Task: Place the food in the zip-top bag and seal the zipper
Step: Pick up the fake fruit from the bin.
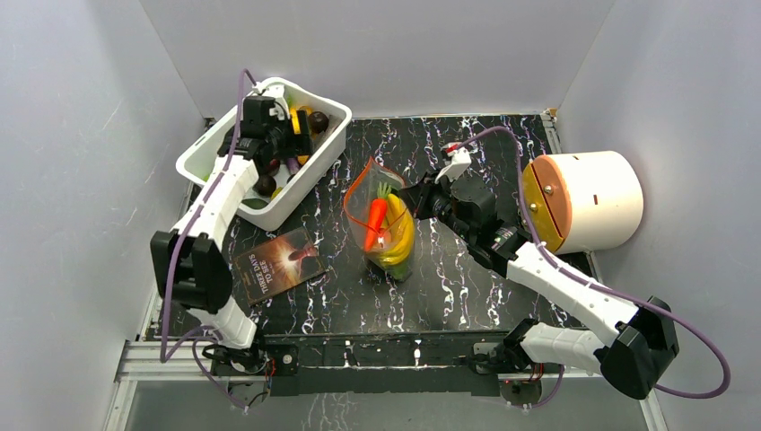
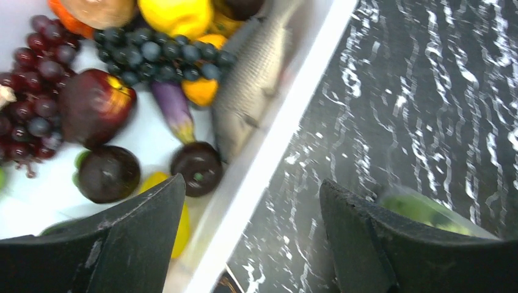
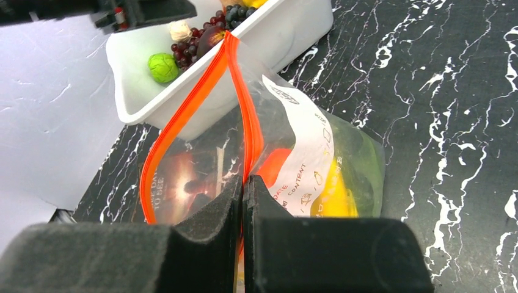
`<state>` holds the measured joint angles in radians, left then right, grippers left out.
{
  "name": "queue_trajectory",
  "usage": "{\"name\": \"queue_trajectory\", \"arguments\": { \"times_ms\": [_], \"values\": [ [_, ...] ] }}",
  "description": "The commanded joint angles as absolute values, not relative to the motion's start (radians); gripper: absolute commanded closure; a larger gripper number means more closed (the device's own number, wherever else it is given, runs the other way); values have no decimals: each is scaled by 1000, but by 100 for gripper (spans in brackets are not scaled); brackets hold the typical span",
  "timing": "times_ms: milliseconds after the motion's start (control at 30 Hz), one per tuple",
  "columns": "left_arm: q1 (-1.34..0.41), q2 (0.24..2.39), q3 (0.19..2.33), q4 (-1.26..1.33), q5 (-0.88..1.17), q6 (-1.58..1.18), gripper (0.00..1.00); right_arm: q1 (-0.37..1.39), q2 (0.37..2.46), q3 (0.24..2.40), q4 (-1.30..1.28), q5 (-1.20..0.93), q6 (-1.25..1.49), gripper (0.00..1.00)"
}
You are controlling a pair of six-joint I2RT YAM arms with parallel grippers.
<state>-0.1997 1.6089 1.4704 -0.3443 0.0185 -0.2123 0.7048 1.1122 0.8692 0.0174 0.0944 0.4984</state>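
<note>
Zip-top bag (image 1: pixel 384 224) lies right in front of my right pincer (image 3: pixel 242 195). Its pads are pressed together on one side of the red-orange zipper (image 3: pixel 194 101), and the mouth gapes open. Carrot (image 1: pixel 375 218) and banana bunch (image 1: pixel 401 238) are inside, just past those fingertips. Left pincer (image 2: pixel 251 186) is spread wide, holds nothing, and straddles the rim of the white tub (image 1: pixel 305 184). Apple (image 2: pixel 94 107), fish (image 2: pixel 247 85) and grapes (image 2: pixel 33 91) lie in the tub ahead of it.
</note>
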Motion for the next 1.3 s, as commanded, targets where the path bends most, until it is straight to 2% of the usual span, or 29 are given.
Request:
{"name": "queue_trajectory", "arguments": {
  "times_ms": [0,167,433,667,800,1033,1267],
  "values": [
    [-125,1707,1598,-334,44,-163,23,701,1076,894,73,58,490,100],
    [-70,1862,1730,-298,53,-122,25,701,1093,911,64,70,491,100],
    [-48,2054,1914,-222,246,-23,25,701,1160,961,31,81,482,100],
    [-45,2223,2127,-294,160,2,26,701,1219,1019,7,87,468,100],
    [-38,2275,2150,-277,159,32,22,701,1233,1039,2,100,456,100],
    [-31,2329,2144,-246,289,144,21,698,1233,1041,4,135,429,100],
    [-18,2375,2135,-168,287,157,19,695,1242,1049,7,111,417,100]
  ]
}}
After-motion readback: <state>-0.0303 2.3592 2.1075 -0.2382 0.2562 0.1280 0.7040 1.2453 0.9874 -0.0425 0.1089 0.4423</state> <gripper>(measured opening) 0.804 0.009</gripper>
